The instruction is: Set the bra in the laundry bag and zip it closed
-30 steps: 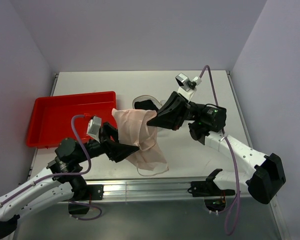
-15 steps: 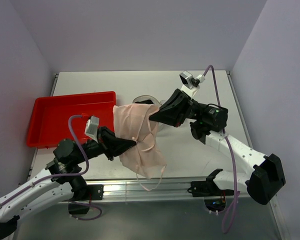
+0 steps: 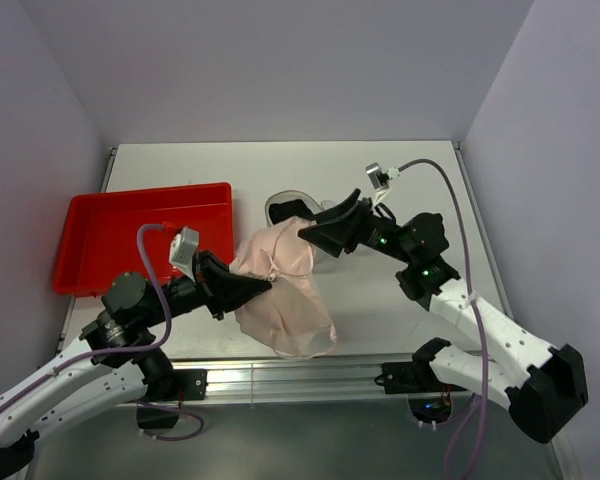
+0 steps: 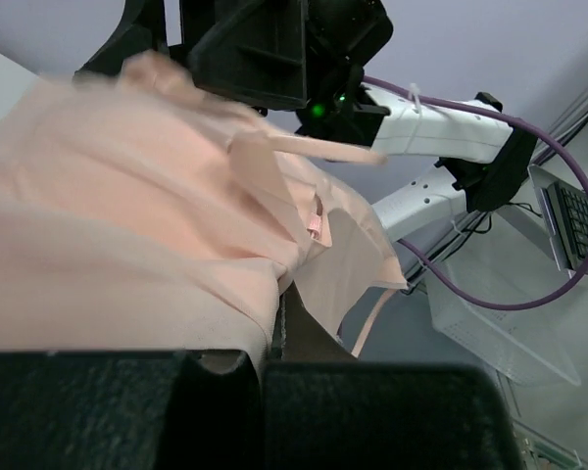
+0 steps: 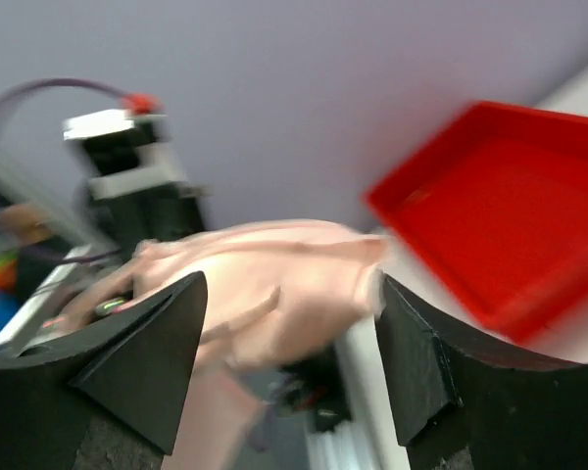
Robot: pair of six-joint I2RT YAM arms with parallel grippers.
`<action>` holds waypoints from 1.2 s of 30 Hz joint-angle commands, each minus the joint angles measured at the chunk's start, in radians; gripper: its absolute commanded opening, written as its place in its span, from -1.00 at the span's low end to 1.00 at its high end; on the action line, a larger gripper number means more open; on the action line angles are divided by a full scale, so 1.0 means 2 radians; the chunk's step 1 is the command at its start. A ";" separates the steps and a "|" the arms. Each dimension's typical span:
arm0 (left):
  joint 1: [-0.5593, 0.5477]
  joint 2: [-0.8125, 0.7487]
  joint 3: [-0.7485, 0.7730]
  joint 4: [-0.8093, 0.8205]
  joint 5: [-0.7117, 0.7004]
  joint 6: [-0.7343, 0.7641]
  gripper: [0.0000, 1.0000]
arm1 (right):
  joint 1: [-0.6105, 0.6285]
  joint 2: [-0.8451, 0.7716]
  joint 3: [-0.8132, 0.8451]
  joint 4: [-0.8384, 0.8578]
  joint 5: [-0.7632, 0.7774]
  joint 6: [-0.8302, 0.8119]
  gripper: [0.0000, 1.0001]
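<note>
Top external shows the bra (image 3: 285, 300) clamped in the left gripper (image 3: 265, 286), just beside the right gripper (image 3: 306, 232), spread wide, empty.

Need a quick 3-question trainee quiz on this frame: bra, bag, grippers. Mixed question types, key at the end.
1. True or false: the bra lies inside the red tray.
2. Where is the laundry bag? A) in the tray B) on the table, beyond the bra as seen from the arm bases C) hanging from an arm
3. Short answer: which gripper is clamped on the bra, and how do the other one's jaws stand?

Key
1. False. It hangs above the table, beside the tray.
2. B
3. The left gripper clamps it. The right gripper has its jaws wide apart.
</note>
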 commanded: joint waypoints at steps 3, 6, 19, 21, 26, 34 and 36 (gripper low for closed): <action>0.001 0.038 0.044 -0.018 0.043 0.005 -1.00 | -0.005 -0.118 0.034 -0.235 0.155 -0.194 0.54; 0.001 0.064 0.072 -0.075 0.036 0.018 -1.00 | -0.004 -0.139 0.037 -0.252 0.139 -0.243 0.54; 0.001 0.153 0.156 -0.204 0.025 0.079 -1.00 | 0.080 -0.064 0.106 -0.389 -0.019 -0.387 0.87; 0.001 0.170 0.172 -0.220 0.028 0.091 -1.00 | 0.096 -0.057 0.111 -0.408 -0.007 -0.409 0.88; 0.001 0.191 0.200 -0.265 0.033 0.112 -1.00 | 0.132 -0.044 0.101 -0.428 0.009 -0.418 0.89; 0.001 0.186 0.210 -0.256 0.101 0.126 -1.00 | 0.150 -0.029 0.081 -0.410 0.034 -0.429 0.90; 0.001 0.185 0.211 -0.254 0.117 0.124 -1.00 | 0.151 -0.020 0.081 -0.407 0.027 -0.428 0.89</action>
